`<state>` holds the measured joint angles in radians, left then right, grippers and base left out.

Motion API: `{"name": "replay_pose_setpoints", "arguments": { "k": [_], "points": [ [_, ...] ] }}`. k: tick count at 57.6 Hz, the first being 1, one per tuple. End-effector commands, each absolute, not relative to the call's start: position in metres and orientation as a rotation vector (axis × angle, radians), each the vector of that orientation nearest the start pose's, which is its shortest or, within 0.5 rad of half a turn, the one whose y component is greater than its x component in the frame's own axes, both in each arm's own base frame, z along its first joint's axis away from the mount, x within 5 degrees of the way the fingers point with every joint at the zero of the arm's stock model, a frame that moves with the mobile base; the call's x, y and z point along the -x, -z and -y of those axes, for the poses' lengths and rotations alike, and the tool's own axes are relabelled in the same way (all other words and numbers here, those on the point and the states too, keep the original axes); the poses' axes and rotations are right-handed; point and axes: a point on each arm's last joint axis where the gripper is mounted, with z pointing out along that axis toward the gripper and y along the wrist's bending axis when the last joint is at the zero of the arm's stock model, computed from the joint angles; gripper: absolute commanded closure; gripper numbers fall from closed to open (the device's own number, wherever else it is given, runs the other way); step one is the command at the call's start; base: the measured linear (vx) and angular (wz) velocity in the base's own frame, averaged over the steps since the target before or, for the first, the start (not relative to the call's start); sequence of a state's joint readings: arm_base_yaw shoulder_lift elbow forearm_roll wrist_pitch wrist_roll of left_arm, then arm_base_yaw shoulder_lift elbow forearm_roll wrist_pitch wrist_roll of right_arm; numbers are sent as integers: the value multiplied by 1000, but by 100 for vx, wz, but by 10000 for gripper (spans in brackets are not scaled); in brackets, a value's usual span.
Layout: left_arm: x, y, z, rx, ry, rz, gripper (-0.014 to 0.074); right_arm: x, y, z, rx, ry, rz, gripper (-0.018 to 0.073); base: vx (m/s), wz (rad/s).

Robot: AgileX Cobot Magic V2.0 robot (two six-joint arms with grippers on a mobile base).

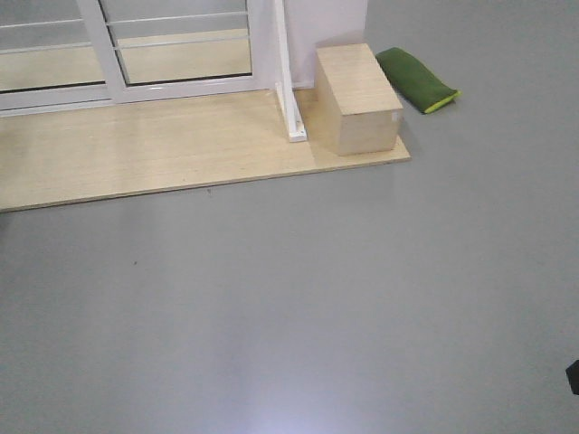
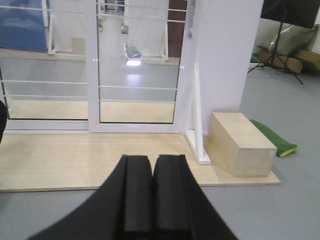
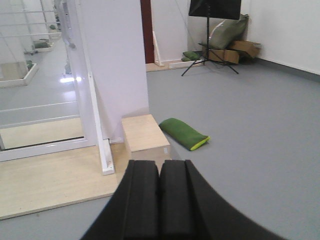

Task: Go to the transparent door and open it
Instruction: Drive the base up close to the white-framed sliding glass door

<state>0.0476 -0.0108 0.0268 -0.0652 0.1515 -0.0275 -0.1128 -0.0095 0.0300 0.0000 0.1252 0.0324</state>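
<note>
The transparent door (image 2: pixel 137 70) is the right-hand glass panel in a glossy white frame with thin white bars, standing at the back of a wooden platform. A small grey handle (image 2: pixel 190 34) shows on its right edge. Its lower part shows in the front view (image 1: pixel 181 45), and its edge in the right wrist view (image 3: pixel 75 75). The door looks closed. My left gripper (image 2: pixel 151 162) is shut and empty, well short of the door. My right gripper (image 3: pixel 159 167) is shut and empty, pointing right of the door towards the box.
A similar glass panel (image 2: pixel 45 75) stands left of the door. A slanted white post (image 2: pixel 197 115) and a wooden box (image 1: pixel 357 99) stand on the pale wooden platform (image 1: pixel 136 154). A green cushion (image 1: pixel 416 80) lies on the grey floor. A tripod (image 3: pixel 210 40) stands far back.
</note>
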Motion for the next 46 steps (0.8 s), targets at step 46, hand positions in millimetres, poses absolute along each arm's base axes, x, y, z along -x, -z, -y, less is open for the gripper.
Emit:
{"name": "replay_pose_setpoints", "arguments": {
  "k": [46],
  "points": [
    [-58,-188,-2,117,46,-1591,602,-56,-197,6,-107,71,-1536,567,57,22]
  ]
}}
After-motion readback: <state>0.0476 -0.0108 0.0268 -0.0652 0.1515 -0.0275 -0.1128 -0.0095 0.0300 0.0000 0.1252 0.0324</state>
